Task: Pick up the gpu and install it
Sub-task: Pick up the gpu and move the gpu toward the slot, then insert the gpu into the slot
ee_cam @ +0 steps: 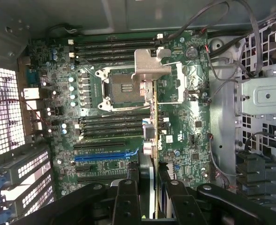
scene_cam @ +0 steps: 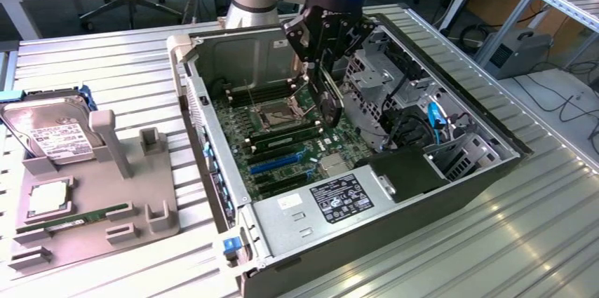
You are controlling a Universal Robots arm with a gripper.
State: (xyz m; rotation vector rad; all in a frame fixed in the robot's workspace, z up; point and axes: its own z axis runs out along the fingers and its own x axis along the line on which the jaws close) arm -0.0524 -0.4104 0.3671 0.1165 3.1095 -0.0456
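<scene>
Currently: arm is over the open computer case [scene_cam: 280, 231], with the gripper [scene_cam: 320, 73] lowered into the top of it. Its fingers are partly closed and clamp the graphics card [scene_cam: 330, 110] between them, so the card is held, not resting on anything I can see.

Exterior view: card hangs edge-on below the fingers, dark, above the green motherboard [scene_cam: 280, 147] and just beside the metal drive cage [scene_cam: 379, 77] on the exterior view's right. Its lower end looks clear of the board, though I cannot tell for certain.

Wrist view: two black fingers [ee_cam: 127, 199] sit either side of the thin edge of the graphics card [ee_cam: 155, 122], gripper [ee_cam: 152, 187] centred on it. The card's silver bracket [ee_cam: 152, 63] is at the far end from the fingers, over the edge of the processor socket [ee_cam: 121, 89]. The card's edge runs crosswise to the slots. The blue slot [ee_cam: 105, 154] is bare, and its end lies just beside the card's edge.

Outside the case, on the exterior view's left: grey holder tray [scene_cam: 84, 238] on the ribbed metal table [scene_cam: 524, 242], with a hard drive [scene_cam: 56, 137] standing in it and a green memory stick [scene_cam: 89, 215] lying in it. Both are well apart from the gripper.
</scene>
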